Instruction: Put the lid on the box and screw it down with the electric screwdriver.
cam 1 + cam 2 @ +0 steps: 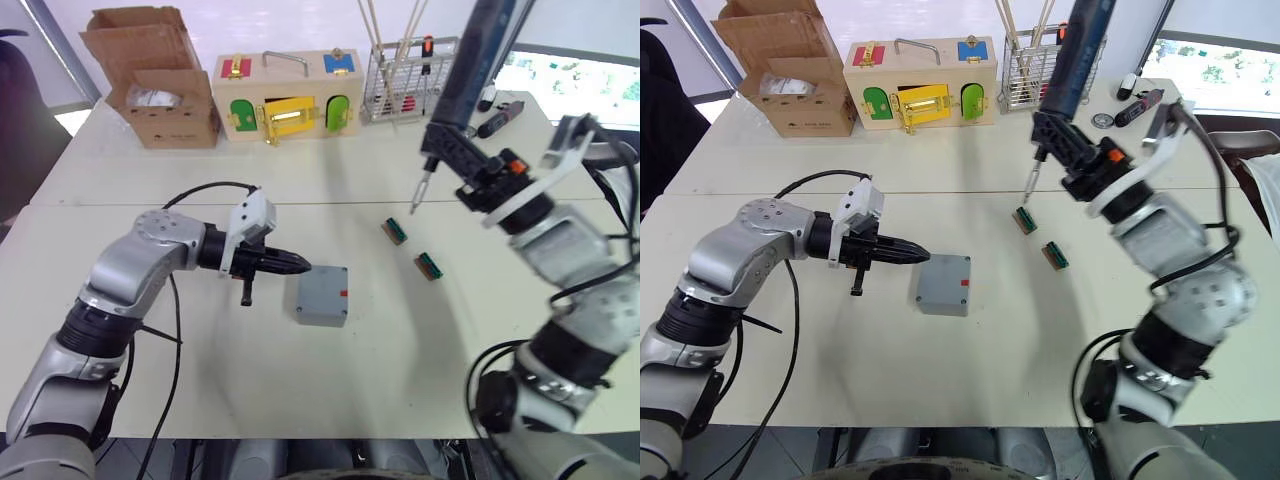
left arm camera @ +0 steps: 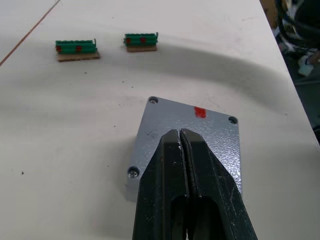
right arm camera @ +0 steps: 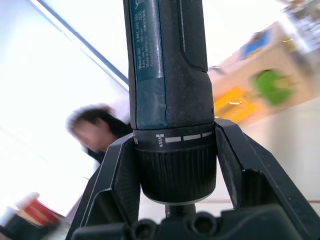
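Here the tabletop [image 1: 970,400] carries every item but the screwdriver. The electric screwdriver [image 1: 1072,60], the largest task item, is clamped between the fingers of the right gripper [image 3: 175,185] at its knurled collar, above the tabletop at about two o'clock from the box. Its long axis runs steeply from upper right to lower left, tilted off vertical, with the thin bit [image 1: 1030,185] pointing down at the farther of two small green terminal blocks [image 1: 1024,220], the second [image 1: 1055,256] lying beside it. The tool looks rigid and fairly heavy for its girth; the ribbed collar likely gives a non-slip hold, and gripping low, near the bit, should steady the tip.

The box [image 1: 944,284] sits flat near the tabletop's centre with the lid [image 2: 190,135] already seated on it, red mark [image 2: 199,112] toward the right-hand edge. Being square, it has no distinct long axis; its screw holes [image 2: 153,100] face upward. Moulded grey plastic of this kind is probably light, stiff and smooth, so it may slide under sideways pressure; pressing down on the lid's flat centre, clear of the corners, seems the safest hold.

The left gripper [image 2: 180,137] has its fingers pressed together, empty, tips over the lid at the box's nine o'clock edge; whether they touch it cannot be told.

At twelve o'clock stand a cardboard box [image 1: 160,80], a wooden latch box [image 1: 290,95] and a wire basket [image 1: 405,80].
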Controlling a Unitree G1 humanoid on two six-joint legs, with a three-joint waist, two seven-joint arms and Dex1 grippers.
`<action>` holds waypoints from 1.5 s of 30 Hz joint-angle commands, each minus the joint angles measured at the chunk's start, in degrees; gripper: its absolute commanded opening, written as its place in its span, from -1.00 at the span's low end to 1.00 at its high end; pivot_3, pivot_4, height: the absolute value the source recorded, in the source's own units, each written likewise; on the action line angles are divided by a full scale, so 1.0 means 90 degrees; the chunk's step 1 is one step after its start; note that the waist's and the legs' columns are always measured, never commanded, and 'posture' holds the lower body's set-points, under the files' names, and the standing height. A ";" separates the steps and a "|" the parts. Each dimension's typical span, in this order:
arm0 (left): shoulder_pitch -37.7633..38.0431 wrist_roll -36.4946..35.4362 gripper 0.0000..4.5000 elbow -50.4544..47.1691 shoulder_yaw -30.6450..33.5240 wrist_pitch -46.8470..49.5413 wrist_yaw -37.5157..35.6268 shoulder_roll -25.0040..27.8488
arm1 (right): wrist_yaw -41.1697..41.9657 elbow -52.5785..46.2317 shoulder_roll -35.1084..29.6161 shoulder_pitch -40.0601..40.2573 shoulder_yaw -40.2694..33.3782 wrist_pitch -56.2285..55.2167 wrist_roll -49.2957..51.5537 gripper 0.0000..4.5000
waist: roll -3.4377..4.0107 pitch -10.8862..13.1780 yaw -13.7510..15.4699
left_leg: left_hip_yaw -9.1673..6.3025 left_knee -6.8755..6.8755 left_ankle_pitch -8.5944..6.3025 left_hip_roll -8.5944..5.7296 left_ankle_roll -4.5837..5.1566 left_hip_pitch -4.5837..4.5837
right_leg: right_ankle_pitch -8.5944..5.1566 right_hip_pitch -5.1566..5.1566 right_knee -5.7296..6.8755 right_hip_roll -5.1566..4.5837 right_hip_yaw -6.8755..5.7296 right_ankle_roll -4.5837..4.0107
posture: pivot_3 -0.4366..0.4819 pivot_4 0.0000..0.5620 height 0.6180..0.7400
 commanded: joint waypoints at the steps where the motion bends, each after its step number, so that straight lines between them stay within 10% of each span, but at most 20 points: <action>1: -0.0071 -0.0030 -1.00 -0.0195 0.0040 0.0114 -0.0157 0.0126 | 0.0423 -0.0720 0.0097 -0.0042 0.0965 -0.1351 -0.1047 -0.16 | 0.0002 0.0001 -0.0003 | 0.0000 -0.0001 0.0002 0.0000 -0.0004 0.0000 | 0.0000 -0.0002 0.0003 0.0002 0.0000 0.0000 | -0.05 -0.47 1.00; 10: 0.0006 -0.0008 -1.00 -0.0342 0.0022 0.0292 -0.0229 0.0186 | 0.1312 -0.0766 -0.0180 0.0784 0.2960 -0.3125 -0.3244 -0.16 | 0.0002 0.0001 -0.0097 | -0.0007 -0.0004 0.0006 -0.0001 -0.0011 0.0003 | 0.0000 -0.0001 0.0003 0.0006 -0.0004 0.0000 | -0.05 -0.47 1.00; 19: 0.0038 0.0002 -1.00 -0.0410 0.0071 0.0415 -0.0260 0.0274 | 0.1130 -0.1050 -0.0484 0.1124 0.2347 -0.2411 -0.2164 -0.16 | 0.0002 0.0001 -0.0128 | -0.0011 -0.0006 0.0007 0.0001 -0.0012 0.0006 | -0.0001 0.0000 0.0006 0.0005 -0.0004 -0.0001 | -0.05 -0.47 1.00; 26: 0.0074 -0.0013 -1.00 -0.0562 0.0063 0.0250 -0.0223 0.0121 | -0.0003 -0.0685 -0.3369 0.1268 0.0176 -0.0419 0.1985 -0.16 | 0.0003 0.0004 -0.0004 | -0.0010 -0.0003 -0.0007 -0.0006 0.0013 0.0004 | -0.0001 0.0018 -0.0022 -0.0011 -0.0006 -0.0001 | -0.05 -0.47 1.00; 29: 0.0127 -0.0075 -1.00 -0.0874 0.0084 0.0207 -0.0186 0.0058 | 0.0105 0.0441 -0.5832 0.2106 -0.0475 0.1127 0.3820 -0.16 | 0.0022 0.0012 0.0038 | -0.0001 -0.0006 -0.0026 -0.0001 0.0046 0.0004 | -0.0001 0.0021 -0.0025 -0.0008 -0.0003 -0.0001 | -0.05 -0.47 1.00; 33: 0.0149 -0.0112 -1.00 -0.1053 0.0126 0.0212 0.0050 -0.0157 | 0.0536 0.1534 -0.7636 0.2992 -0.0449 0.2306 0.4391 -0.16 | 0.0007 0.0016 0.0060 | -0.0006 0.0005 -0.0031 0.0006 0.0056 0.0014 | -0.0001 0.0051 -0.0038 0.0001 -0.0008 -0.0001 | -0.05 -0.47 1.00; 45: 0.0999 -0.0258 -1.00 -0.1818 0.0253 0.0463 0.0897 -0.0496 | 0.0594 0.3597 -0.7627 0.1080 0.2472 0.3292 0.2167 -0.16 | 0.0013 0.0015 0.0051 | 0.0013 0.0007 -0.0032 0.0011 0.0056 0.0027 | 0.0000 0.0050 -0.0032 0.0007 0.0010 -0.0001 | -0.05 -0.47 1.00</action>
